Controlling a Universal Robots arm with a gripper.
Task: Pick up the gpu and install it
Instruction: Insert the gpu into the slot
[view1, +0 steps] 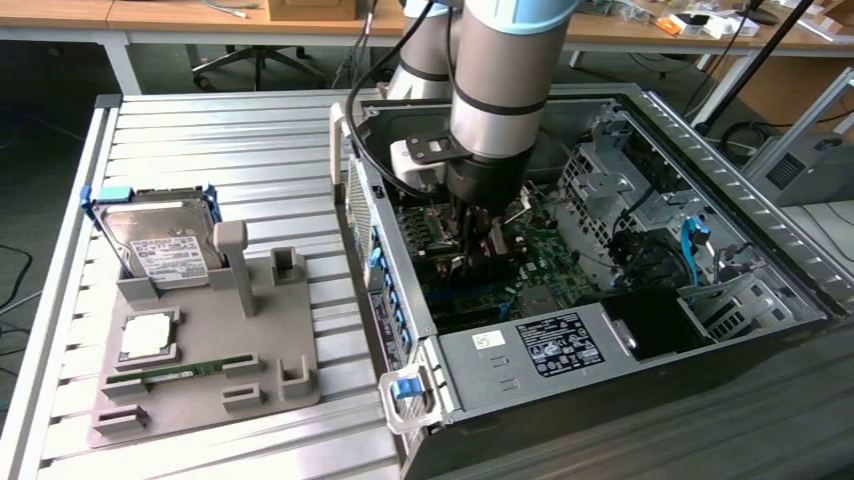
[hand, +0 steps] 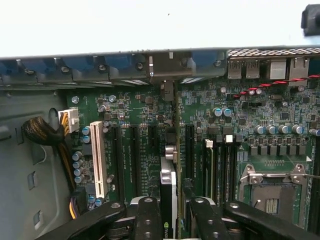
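You had the gripper (hand: 169, 212) clamped on the gpu (hand: 169, 192) over the motherboard (hand: 210, 115) — risk: edge off-slot, card jams/bends pins.

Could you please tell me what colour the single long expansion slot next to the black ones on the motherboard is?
White; the slot shows best in the wrist view.

Even, soft indoor light, deep shadow inside the computer case (view1: 747, 250), pale washed-out band in wrist view
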